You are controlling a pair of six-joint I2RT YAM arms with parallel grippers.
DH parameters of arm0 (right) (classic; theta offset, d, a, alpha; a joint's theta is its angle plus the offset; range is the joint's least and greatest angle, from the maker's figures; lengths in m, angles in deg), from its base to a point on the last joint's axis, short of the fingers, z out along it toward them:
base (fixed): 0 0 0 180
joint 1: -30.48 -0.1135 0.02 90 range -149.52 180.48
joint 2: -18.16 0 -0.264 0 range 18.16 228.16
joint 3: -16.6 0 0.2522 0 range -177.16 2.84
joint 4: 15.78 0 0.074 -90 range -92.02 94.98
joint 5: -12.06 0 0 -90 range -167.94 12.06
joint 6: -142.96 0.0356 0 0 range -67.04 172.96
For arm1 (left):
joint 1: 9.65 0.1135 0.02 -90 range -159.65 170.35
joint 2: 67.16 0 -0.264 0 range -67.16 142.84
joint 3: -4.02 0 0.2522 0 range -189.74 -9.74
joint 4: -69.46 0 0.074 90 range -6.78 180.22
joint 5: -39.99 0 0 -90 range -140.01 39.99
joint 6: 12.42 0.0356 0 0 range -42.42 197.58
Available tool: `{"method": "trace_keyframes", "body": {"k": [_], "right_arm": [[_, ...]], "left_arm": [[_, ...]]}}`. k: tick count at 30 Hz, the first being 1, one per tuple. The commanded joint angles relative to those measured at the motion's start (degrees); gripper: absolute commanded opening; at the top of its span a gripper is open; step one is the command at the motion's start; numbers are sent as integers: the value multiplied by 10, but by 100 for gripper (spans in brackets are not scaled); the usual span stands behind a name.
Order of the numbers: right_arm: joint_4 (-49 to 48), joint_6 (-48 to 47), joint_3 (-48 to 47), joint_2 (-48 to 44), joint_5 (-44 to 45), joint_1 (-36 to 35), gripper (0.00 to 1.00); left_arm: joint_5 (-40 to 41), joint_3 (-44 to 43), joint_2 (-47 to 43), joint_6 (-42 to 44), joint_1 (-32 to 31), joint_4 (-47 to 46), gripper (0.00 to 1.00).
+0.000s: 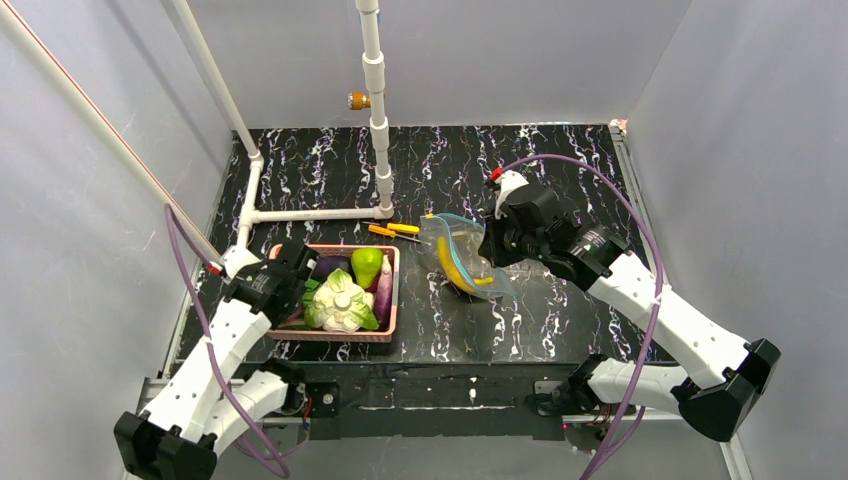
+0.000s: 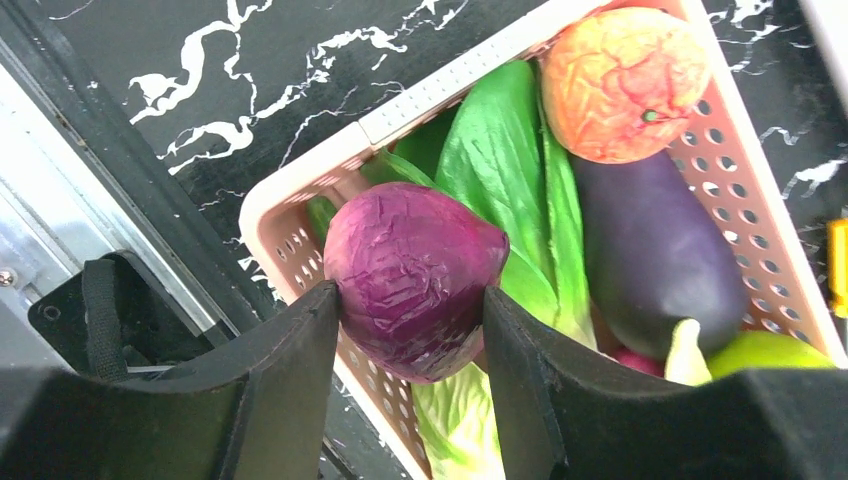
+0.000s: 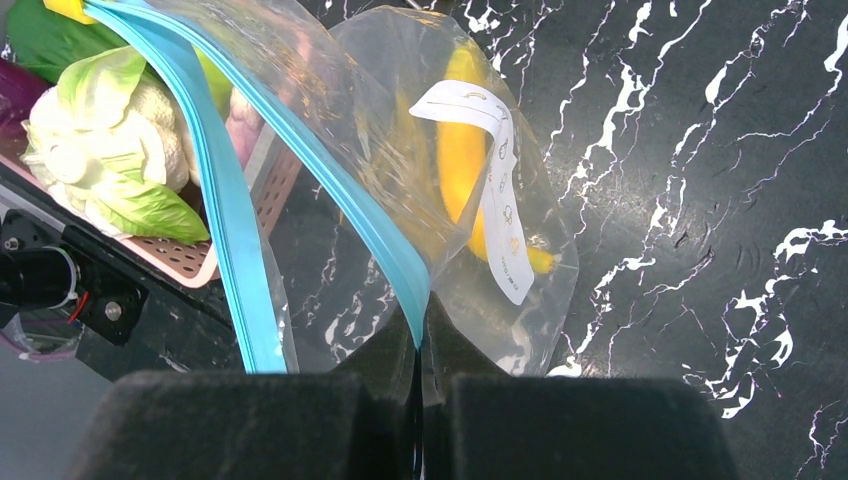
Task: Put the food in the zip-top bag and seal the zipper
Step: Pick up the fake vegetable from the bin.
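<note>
Two grippers each hold something over the black marbled table (image 1: 560, 160). The left gripper (image 2: 412, 296) is clamped on a purple crinkled head (image 2: 415, 275), one finger pressed to each side, and holds it over the near corner of the pink basket (image 2: 470, 75). Under and beside it in the basket lie a broad green leaf (image 2: 500, 170), a dark eggplant (image 2: 650, 250) and an orange crinkled ball (image 2: 620, 80). The top view also shows the green pear (image 1: 366, 265) and the white-and-green leafy head (image 1: 340, 300) in that basket. The right gripper (image 3: 420, 345) has its fingers pressed together on one lip of the zip-top bag (image 3: 330, 90), pinching it right at the teal-blue zipper (image 3: 390, 260). The other zipper strip hangs apart from it to the left, so the mouth gapes toward the basket. The bag sits just to the right of the basket, between it and the right gripper, with its pinched edge raised and its lower part on the table. Inside it lies the long yellow piece (image 3: 460, 160), with a white printed strip (image 3: 495, 190) on the plastic in front of it. Two yellow-handled screwdrivers (image 1: 395, 231) lie on the table just behind the basket and bag, near the foot of the white pipe frame (image 1: 320, 212).
</note>
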State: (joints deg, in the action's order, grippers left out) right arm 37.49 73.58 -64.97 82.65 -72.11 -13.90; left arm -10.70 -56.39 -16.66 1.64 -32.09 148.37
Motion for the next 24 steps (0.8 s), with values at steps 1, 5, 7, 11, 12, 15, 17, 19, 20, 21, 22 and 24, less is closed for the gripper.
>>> {"method": "trace_keyframes", "body": {"k": [1, 5, 7, 11, 12, 15, 17, 19, 20, 21, 22, 24], "right_arm": [[-10, -3, -8, -13, -9, -1, 1], [-11, -3, -12, -13, -8, -1, 1], [-9, -4, -17, -10, -7, -1, 1], [-2, -9, -34, 2, -6, -1, 1], [-1, -9, -37, 5, -6, -1, 1], [0, -12, -45, 16, -5, -1, 1], [1, -13, -52, 24, -5, -2, 1], [3, -14, -60, 34, -7, -2, 1], [5, -15, -65, 39, -6, -4, 1], [8, -15, -71, 45, -2, -7, 1], [13, -16, -79, 50, 3, -10, 1], [23, -17, -95, 62, 18, -20, 1]], "left_arm": [[-1, -38, -27, 26, 3, 21, 6], [-30, -67, -45, 62, 3, 13, 1], [-53, -83, -58, 92, 3, -4, 0], [-130, -120, -87, 159, 3, -47, 0], [-154, -128, -93, 187, 3, -60, 0], [-245, -150, -108, 241, 3, -114, 0], [-303, -159, -111, 256, 3, -149, 0], [-373, -172, -102, 278, 3, -190, 0], [-414, -181, -93, 280, 3, -201, 0], [-449, -190, -80, 283, 3, -212, 0], [-489, -199, -64, 284, 3, -224, 0], [-563, -212, -29, 280, 3, -253, 0]]}}
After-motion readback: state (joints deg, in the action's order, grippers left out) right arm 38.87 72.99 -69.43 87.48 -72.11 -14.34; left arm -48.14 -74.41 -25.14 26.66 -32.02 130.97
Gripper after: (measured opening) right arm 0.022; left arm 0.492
